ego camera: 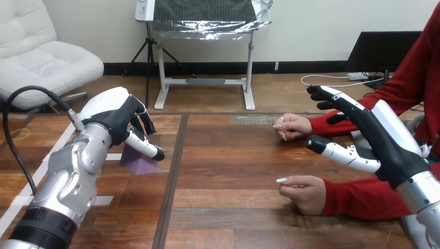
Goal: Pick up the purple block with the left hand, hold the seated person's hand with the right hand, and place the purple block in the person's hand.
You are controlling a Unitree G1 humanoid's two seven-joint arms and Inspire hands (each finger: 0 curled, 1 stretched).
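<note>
The purple block [139, 162] is held in my left hand above the table at the left. My left hand [118, 115] hangs right over it, nearly closed, with the thumb [145, 146] stretched across the block's upper front edge and the fingers pointing down behind it; the block's top is hidden. On the right, my right hand [374, 134] is open with straight fingers, raised above the table. It sits between the person's far hand [291, 126] and near hand [306, 192], both loosely closed fists on the table. I see no contact between my right hand and either of them.
The person's red-sleeved forearms [363, 199] lie across the table's right side, under and behind my right hand. White tape marks [101, 200] run along the left of the table. A dark seam [174, 176] divides the tabletop down the middle.
</note>
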